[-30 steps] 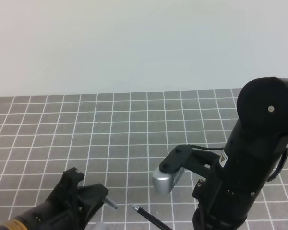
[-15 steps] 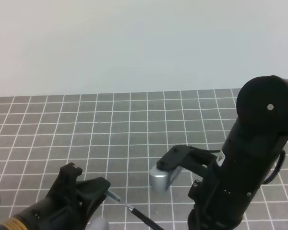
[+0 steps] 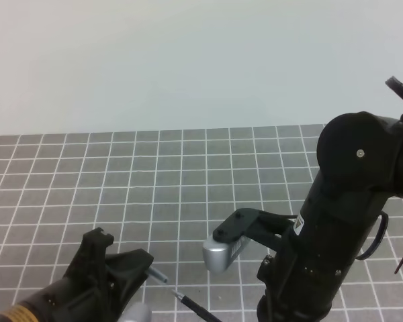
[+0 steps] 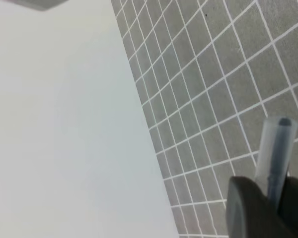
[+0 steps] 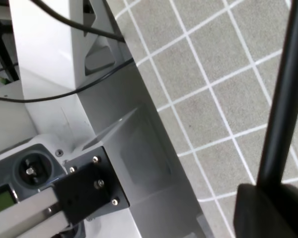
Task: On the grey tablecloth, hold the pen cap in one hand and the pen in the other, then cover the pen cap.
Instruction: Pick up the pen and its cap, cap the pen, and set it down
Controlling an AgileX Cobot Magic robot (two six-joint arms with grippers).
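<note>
The left tool (image 4: pixel 260 208) holds the pen cap (image 4: pixel 274 148) and the right tool (image 5: pixel 268 208) holds the pen (image 3: pixel 191 306); both hang above the grey tablecloth (image 3: pixel 154 174), and the tip has moved closer to the cap

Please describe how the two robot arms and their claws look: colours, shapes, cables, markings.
Both arms are black. The right arm is bulky with a round joint, a small label, thin black cables and a silver camera block. The left arm has an orange-yellow ring; its claw is angular black.

Under my pincers: the grey tablecloth (image 3: pixel 188 174).
It lies flat, white lines gridding it into small squares, from 12 o'clock down to 6.
</note>
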